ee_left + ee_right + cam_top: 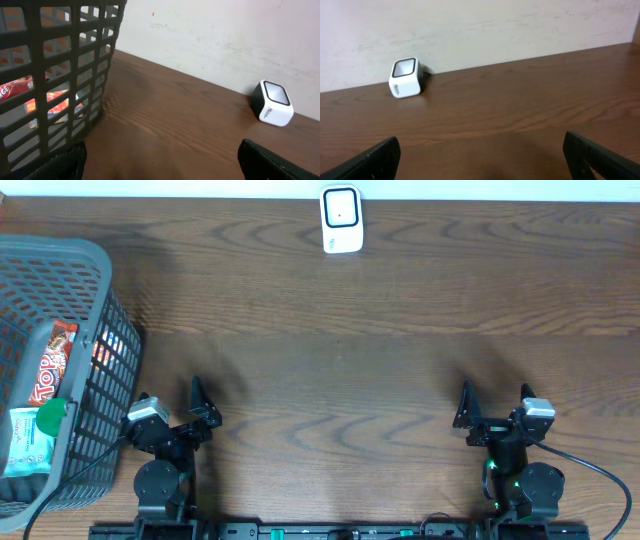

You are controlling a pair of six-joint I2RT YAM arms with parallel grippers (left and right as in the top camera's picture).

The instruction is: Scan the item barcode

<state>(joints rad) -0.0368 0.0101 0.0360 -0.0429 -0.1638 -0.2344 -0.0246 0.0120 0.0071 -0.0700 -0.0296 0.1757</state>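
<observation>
1. Barcode scanner (341,220): a white unit with a dark window. It stands at 12 o'clock on the worktop (330,330), at the far edge against the pale wall (495,25), with nothing touching it. Both wrist views show it well ahead of the claws.
2. Items for scanning: a red snack packet (55,365) and a green-and-white packet (28,440) lie inside the grey lattice basket (110,290) at 9 o'clock. The red packet is nearer 12 o'clock and the green-and-white one nearer 6 o'clock. No barcode can be made out on either.
3. Through the basket wall (75,75), the left wrist view shows red wrapping (55,100) low in the basket.
4. Left claw (170,398): at 7 o'clock, just beside the basket wall. Its fingers (55,165) are spread wide and grasp nothing.
5. Right claw (496,402): at 5 o'clock, well apart from the basket and the scanner. Its fingers (365,160) are released, spread wide, and empty.
6. Both claws face toward 12 o'clock over bare wood-grain worktop.
</observation>
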